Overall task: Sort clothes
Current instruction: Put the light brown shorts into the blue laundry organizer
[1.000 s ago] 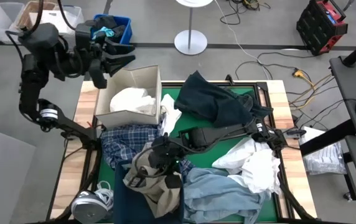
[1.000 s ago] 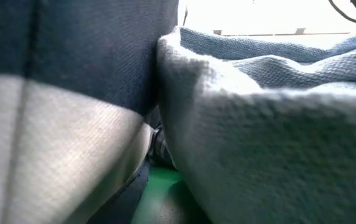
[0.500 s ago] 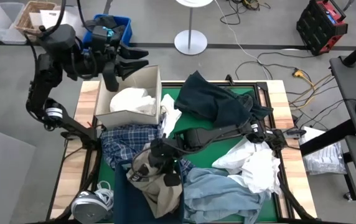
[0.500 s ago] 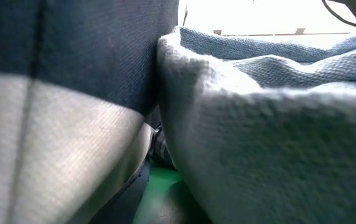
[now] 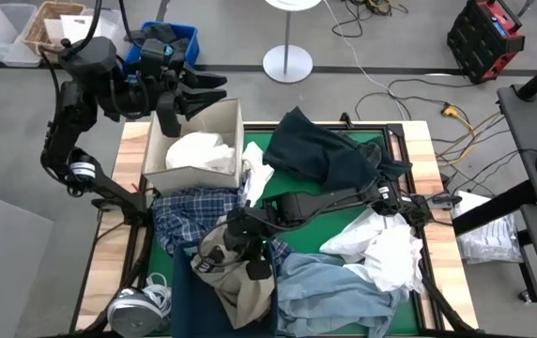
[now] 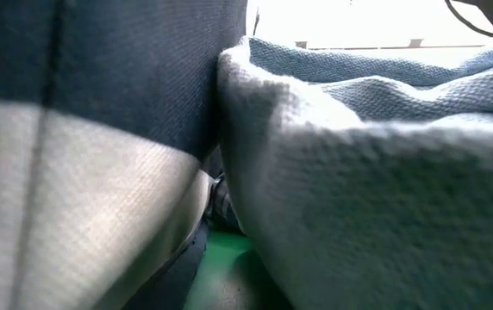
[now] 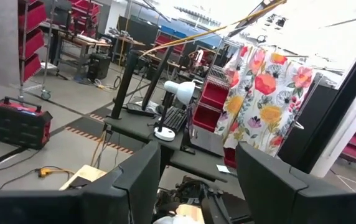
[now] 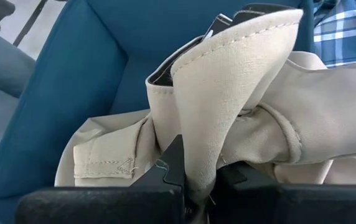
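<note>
Lying bunched at the near-left part of the green table (image 5: 265,141), the tan trousers (image 5: 236,272) rest between the blue-white plaid shirt (image 5: 189,211) and the light blue denim (image 5: 329,286), partly inside a dark blue fabric bin. The right gripper (image 5: 240,246) is clamped on a raised fold of the tan cloth; the right wrist view shows both fingers (image 8: 165,180) pinching it near the seam. To do this step well, lift straight up until the trousers clear the neighbouring garments, then carry them slowly so the single fold does not slip. The left gripper (image 5: 214,89) hangs with its jaws spread above the cardboard box (image 5: 222,117) holding a white shirt (image 5: 198,150). A dark navy piece (image 5: 320,150) and more white shirts (image 5: 381,249) lie farther right.
</note>
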You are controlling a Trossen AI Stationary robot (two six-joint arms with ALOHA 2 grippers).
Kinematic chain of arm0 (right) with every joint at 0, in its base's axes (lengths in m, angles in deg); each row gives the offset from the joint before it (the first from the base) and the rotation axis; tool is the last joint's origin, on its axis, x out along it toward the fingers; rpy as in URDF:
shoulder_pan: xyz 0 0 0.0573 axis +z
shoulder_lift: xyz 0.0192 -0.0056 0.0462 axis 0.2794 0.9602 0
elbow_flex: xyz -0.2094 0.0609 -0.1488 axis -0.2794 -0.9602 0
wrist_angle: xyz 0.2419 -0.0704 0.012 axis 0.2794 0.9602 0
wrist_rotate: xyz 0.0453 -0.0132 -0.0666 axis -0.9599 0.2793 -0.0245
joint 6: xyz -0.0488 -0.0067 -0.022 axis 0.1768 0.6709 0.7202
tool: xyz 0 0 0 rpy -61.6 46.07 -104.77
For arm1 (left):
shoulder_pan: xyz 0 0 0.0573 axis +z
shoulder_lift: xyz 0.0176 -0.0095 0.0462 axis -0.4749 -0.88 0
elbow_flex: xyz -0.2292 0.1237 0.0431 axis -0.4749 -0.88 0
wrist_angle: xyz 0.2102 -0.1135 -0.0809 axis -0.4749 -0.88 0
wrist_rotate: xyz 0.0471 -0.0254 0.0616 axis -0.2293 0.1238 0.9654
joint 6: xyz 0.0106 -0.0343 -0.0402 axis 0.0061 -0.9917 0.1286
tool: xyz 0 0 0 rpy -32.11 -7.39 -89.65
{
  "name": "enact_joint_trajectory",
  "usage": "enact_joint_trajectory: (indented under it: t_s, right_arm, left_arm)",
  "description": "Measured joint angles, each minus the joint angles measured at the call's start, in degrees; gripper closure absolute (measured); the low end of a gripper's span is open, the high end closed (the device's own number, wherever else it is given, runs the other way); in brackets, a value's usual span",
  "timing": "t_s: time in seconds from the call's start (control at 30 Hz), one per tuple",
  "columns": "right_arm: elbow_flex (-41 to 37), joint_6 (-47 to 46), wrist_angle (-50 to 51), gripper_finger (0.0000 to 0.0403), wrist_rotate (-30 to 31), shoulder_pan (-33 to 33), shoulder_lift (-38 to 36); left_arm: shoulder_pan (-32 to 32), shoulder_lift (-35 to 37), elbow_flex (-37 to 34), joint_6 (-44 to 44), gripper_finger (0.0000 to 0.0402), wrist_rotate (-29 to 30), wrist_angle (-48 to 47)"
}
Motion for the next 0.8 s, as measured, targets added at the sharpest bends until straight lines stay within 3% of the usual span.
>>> enact_joint_trajectory:
  t_s: [0.8]
  right_arm:
    - [0.0,0.3,-0.5,0.0381,0.1,-0.1,0.0]
  left_arm:
    - [-0.8,-1.8,0.0,0.6,0.0215,0.0,-0.2]
